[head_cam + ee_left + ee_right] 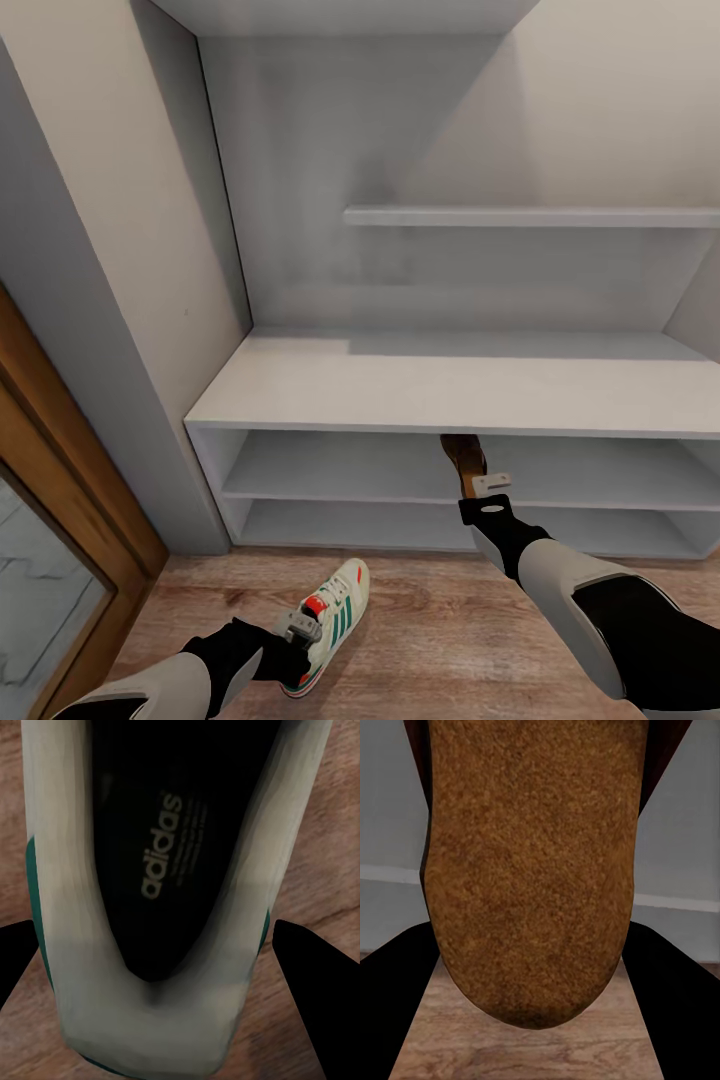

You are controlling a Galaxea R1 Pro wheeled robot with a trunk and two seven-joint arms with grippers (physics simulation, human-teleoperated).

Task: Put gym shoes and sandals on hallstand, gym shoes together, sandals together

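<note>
**Head view: a sandal at the rack, a sneaker below my left hand**

My right gripper [482,478] is clamped on a brown sandal [463,455], its toe at the hallstand [450,385]'s upper open shelf. It looks light, flat and somewhat stiff, so a heel-end grip should do. My left gripper [303,624] hangs spread over the gym shoe [180,870] on the corridor floor [430,640], fingers [311,975] either side of its heel. The padded collar should give, so I'd pinch the heel walls.

1. A rough, grainy brown sole is shown on the sandal [532,870];
2. smooth white leather-like uppers are seen on the gym shoe [335,610];
3. the hallstand [450,385] is finished matt white-grey;
4. wood grain is shown on the floor [430,640].
</note>
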